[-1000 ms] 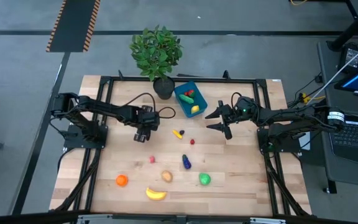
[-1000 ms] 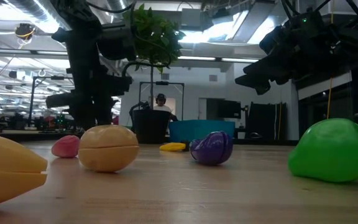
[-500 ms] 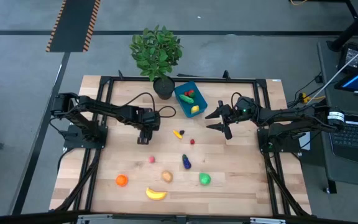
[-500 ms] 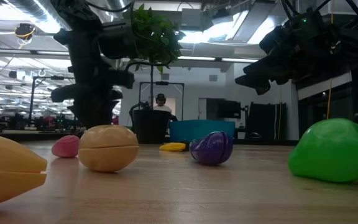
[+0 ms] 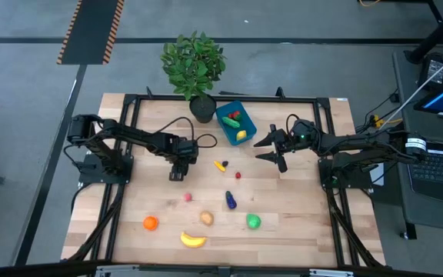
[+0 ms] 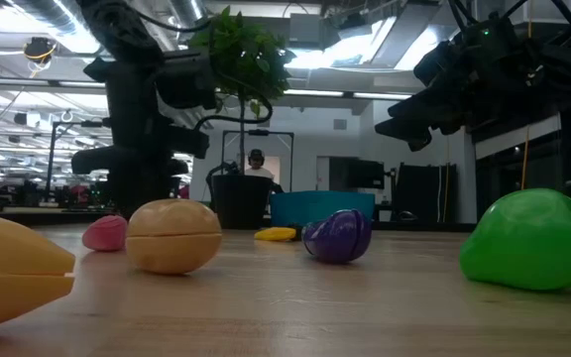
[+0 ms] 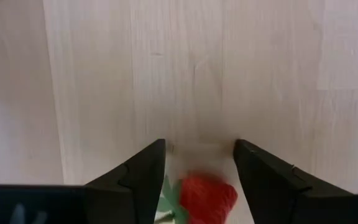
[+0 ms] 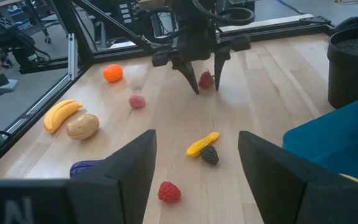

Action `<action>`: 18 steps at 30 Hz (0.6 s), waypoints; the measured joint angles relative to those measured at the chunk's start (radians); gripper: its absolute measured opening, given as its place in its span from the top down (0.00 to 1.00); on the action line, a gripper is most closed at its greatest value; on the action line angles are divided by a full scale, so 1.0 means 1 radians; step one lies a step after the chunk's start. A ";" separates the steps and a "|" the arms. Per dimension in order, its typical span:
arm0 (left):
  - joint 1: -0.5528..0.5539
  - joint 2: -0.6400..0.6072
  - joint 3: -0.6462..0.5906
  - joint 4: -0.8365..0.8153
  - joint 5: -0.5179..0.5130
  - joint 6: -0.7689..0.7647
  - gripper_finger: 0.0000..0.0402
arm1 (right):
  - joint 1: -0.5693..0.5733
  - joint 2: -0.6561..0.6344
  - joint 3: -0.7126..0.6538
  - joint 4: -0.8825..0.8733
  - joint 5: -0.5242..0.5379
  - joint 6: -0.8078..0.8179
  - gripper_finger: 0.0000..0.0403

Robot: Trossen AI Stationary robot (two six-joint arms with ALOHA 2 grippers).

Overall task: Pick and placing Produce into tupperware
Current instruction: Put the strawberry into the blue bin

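Reaching down with our left gripper (image 5: 177, 171), fingers apart astride a red strawberry (image 7: 207, 198) on the worktop (image 5: 298, 223). Our right gripper (image 5: 272, 146) hangs open near the blue tupperware (image 5: 223, 110).

Both arms are built of dark, near-black jointed links with black cables looping loose beside them, each ending in a gripper, the left gripper (image 5: 177, 174) and right gripper (image 5: 274, 148) alike, of two tapered, wedge-shaped matte black fingers (image 7: 143, 176).
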 joint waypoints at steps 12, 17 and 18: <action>-0.015 -0.020 0.111 -0.020 -0.032 0.105 0.53 | 0.000 0.000 0.000 -0.005 0.000 -0.003 0.43; -0.023 -0.021 0.150 -0.133 -0.030 0.175 0.53 | 0.000 0.000 0.000 -0.009 0.000 -0.003 0.43; -0.026 -0.021 0.157 -0.163 -0.029 0.185 0.53 | 0.000 0.000 0.000 -0.009 0.000 -0.003 0.43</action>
